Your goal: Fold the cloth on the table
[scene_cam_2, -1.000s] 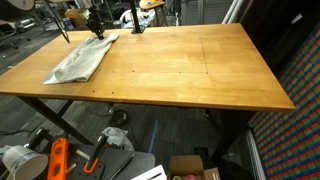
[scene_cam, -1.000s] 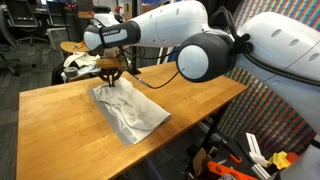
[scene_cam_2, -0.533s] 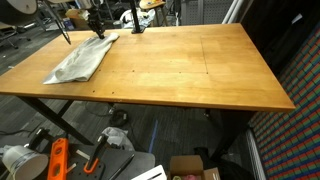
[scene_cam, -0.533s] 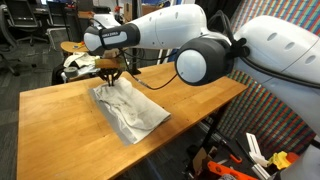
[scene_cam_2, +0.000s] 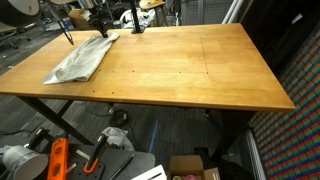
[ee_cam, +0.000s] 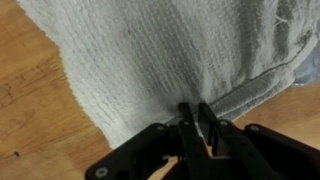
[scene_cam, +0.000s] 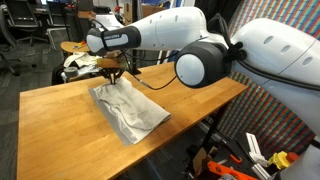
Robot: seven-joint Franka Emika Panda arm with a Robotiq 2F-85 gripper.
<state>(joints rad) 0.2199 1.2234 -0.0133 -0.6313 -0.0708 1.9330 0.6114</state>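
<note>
The cloth (scene_cam: 130, 113) is a pale grey, wrinkly sheet lying on the wooden table (scene_cam: 55, 115), near its far edge. My gripper (scene_cam: 112, 79) hangs straight down over the cloth's far end. In the wrist view the gripper (ee_cam: 195, 108) has its two black fingers almost together, pinching the hem of the cloth (ee_cam: 160, 45) against bare table wood (ee_cam: 28, 100). From the opposite side, the cloth (scene_cam_2: 80, 60) lies at the table's (scene_cam_2: 190, 70) far left corner with the gripper (scene_cam_2: 100, 32) at its top end.
Behind the table stands a round wooden stool (scene_cam: 72, 46) with a white-and-dark fabric bundle (scene_cam: 78, 63) beside it. Below the table's near edge lie an orange tool (scene_cam_2: 57, 158) and a cardboard box (scene_cam_2: 190, 166).
The gripper has barely shifted over the cloth's far end and stays pinched on the hem. The cloth lies as before.
</note>
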